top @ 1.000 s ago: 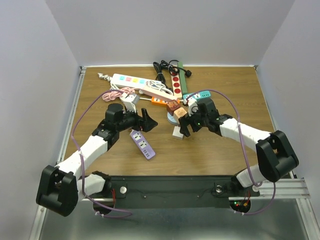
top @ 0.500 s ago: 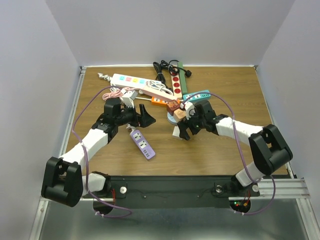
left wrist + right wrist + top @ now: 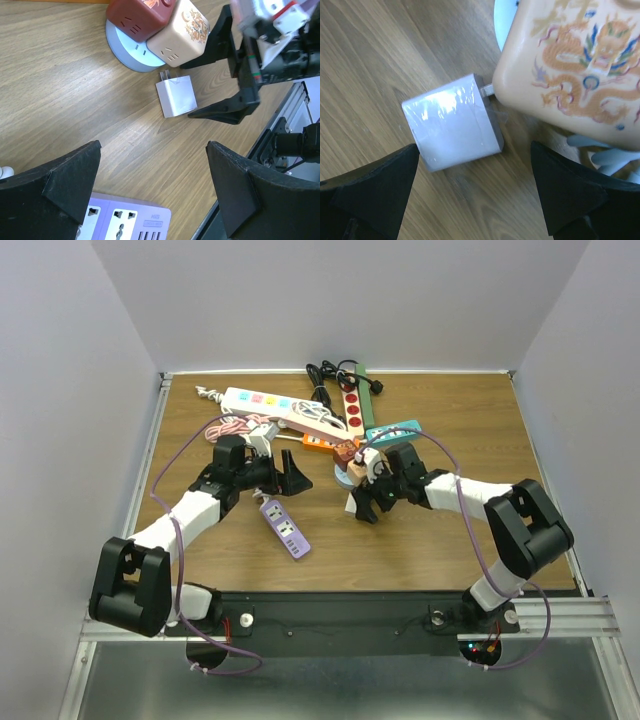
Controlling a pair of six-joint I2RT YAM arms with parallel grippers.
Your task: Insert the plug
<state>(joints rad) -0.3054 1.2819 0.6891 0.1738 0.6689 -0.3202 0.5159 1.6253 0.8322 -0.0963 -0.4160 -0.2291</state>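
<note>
Tabletop [image 3: 450,530]; plug [image 3: 451,121] prongs toward cream cube [image 3: 570,75]

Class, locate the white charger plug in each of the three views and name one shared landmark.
Top external: white charger plug at table centre.
Left wrist: plug upper middle, on the wood.
Right wrist: plug centre-left.
Shared landmark: cream dragon cube by its prongs.

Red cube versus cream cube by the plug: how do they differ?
The red cube is dark red; the cream cube carries a dragon print. The cream cube lies right beside the white plug, whose prongs point toward it; the red cube sits farther off. Both show socket slots and sit at the round base.
</note>
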